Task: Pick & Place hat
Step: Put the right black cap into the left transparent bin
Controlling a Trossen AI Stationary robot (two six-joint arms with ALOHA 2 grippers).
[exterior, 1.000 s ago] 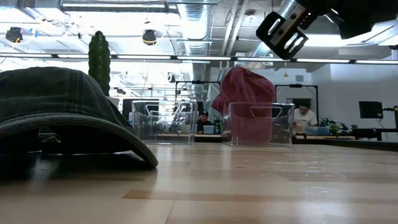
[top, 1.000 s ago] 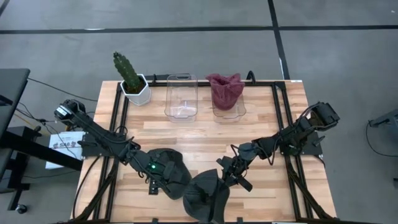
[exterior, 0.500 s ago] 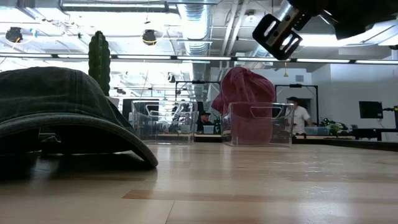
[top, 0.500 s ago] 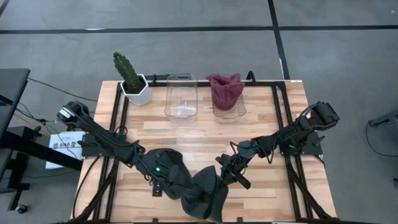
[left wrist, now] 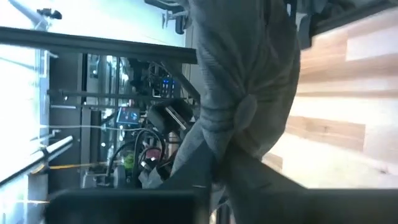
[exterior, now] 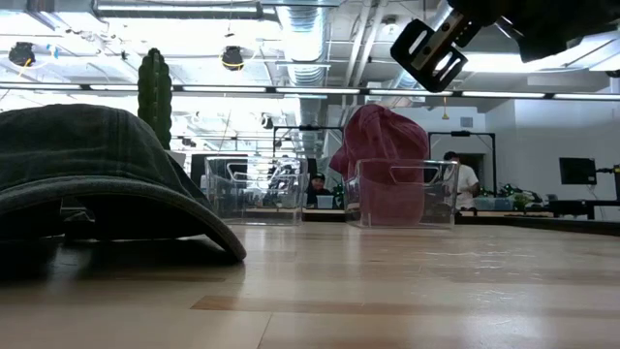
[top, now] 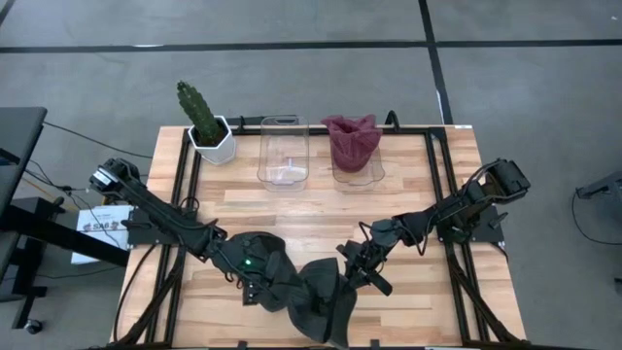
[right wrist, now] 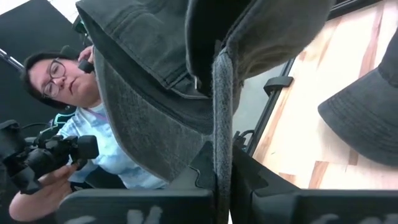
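Table (top: 408, 185); dark hat (top: 316, 297) hides left fingers in high view.

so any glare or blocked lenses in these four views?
Low view: ceiling lights blow out the background, and the dark hat fills its left side. Left wrist view: bright washout along one edge, hat fabric up close. Right wrist view: hat fabric covers much of the frame. High view: even light.

Dark hat (top: 321, 301) runs past the high view's bottom edge and covers the left gripper's jaws there. Low view crops the second hat (exterior: 92, 170) at left. Left wrist view: fabric fills mid-frame, fingers visible.
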